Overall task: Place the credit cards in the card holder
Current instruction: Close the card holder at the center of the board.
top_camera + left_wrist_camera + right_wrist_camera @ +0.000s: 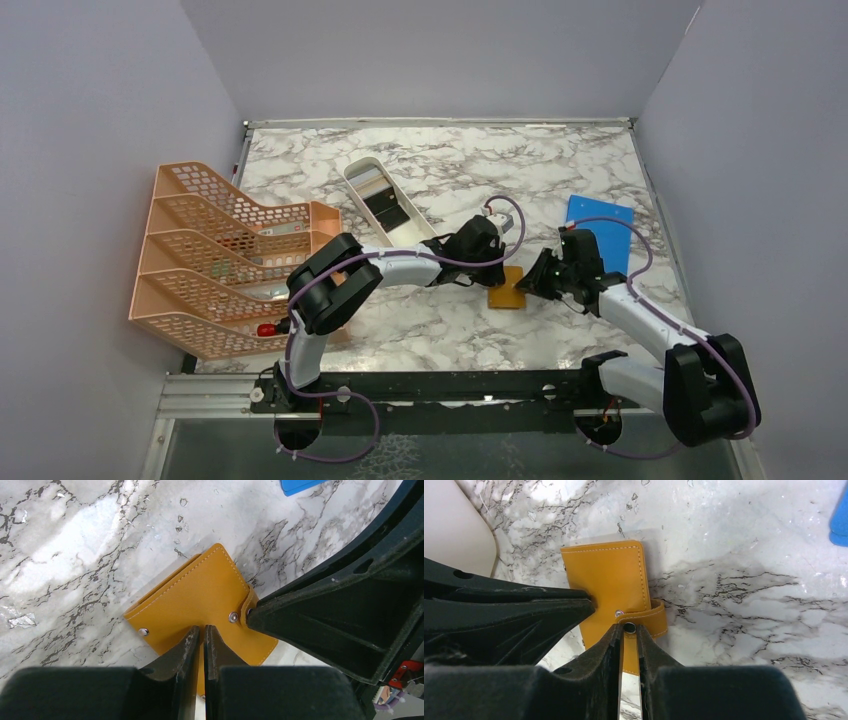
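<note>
The orange-tan card holder (pixel 507 291) lies folded on the marble table between both grippers. My left gripper (pixel 201 630) is shut, its tips resting on the holder's cover (pixel 200 595). My right gripper (pixel 629 628) is part open at the holder's snap strap (pixel 651 617), with the snap stud between its fingertips. In the left wrist view the right gripper's fingers (pixel 350 610) meet the strap by the snap. Black and pale grey credit cards (pixel 385 208) lie in the white tray (pixel 352 172) at the back, away from both grippers.
A peach mesh file rack (pixel 220 255) stands at the left. A bright blue sheet (pixel 600 230) lies behind the right gripper. A corner of the white tray (pixel 454 530) shows close to the holder. Grey walls enclose the table.
</note>
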Controlling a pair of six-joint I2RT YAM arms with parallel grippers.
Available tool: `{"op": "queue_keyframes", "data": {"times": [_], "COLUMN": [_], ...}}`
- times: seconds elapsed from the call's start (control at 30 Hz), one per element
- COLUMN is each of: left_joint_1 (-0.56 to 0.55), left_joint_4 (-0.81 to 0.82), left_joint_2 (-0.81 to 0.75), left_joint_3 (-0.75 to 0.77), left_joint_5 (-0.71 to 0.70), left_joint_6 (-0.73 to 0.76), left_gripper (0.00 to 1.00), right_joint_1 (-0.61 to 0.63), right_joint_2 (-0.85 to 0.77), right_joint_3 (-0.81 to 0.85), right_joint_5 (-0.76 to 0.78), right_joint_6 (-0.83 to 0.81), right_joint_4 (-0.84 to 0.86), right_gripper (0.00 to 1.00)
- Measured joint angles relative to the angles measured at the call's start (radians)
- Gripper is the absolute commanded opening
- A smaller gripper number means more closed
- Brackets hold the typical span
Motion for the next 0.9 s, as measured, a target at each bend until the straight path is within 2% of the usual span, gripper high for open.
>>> {"op": "queue_keyframes", "data": {"times": [0.9], "left_joint_1": [0.000], "left_joint_4": [0.000], "left_joint_2": [0.000], "left_joint_3": [0.000], "left_joint_5": [0.000], "left_joint_6": [0.000], "left_gripper": [0.12], "right_joint_1": [-0.002], "right_joint_2": [0.064], "right_joint_3": [-0.013], "right_joint_5": [-0.039], "right_joint_6": [0.018], "right_joint_4": [0.113], "right_gripper": [0.15]}}
